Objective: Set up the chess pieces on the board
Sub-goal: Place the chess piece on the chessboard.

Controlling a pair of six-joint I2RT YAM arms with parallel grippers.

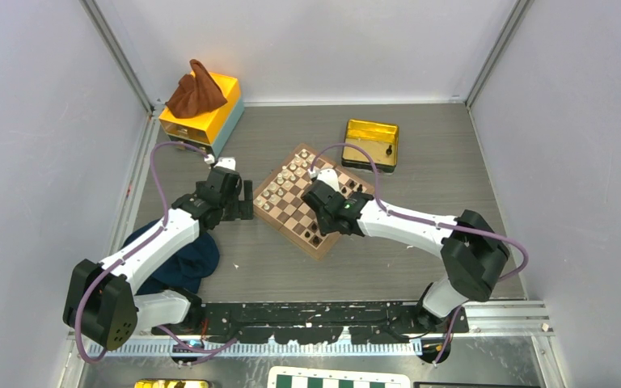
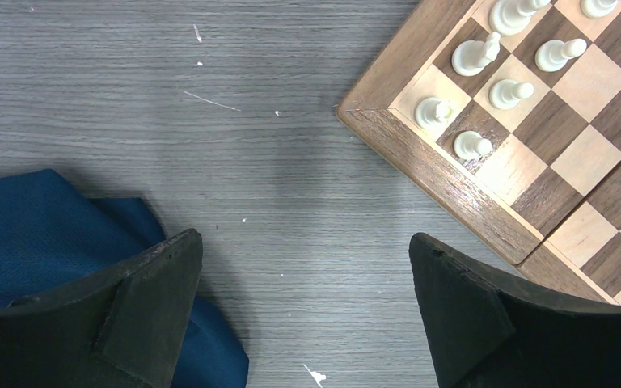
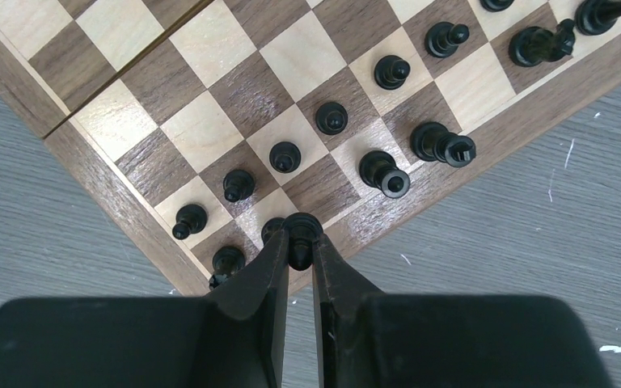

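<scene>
Board (image 3: 101,182): I read dark brown and light tan checks inside a brown wood-grain rim.
Chess pieces (image 3: 284,156): glossy black.
Cream pieces (image 2: 473,145): pale cream on my left wrist feed.
Table (image 2: 291,121): grey wood grain with white flecks.
Cloth (image 2: 40,226): dark blue.
Box (image 1: 192,123): yellow with a pale blue side.
Heaped cloth (image 1: 196,93): rust brown.
Tin (image 1: 370,137): gold.
Second board (image 1: 340,380): green and white checks.
Cables (image 1: 157,174): purple.
Left gripper (image 2: 306,259) and right gripper (image 3: 300,242): matte black.

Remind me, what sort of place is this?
Probably a lab robot cell, not a home: plain grey wall panels box in the tabletop, and the left arm and right arm bolt to a metal rail.
</scene>
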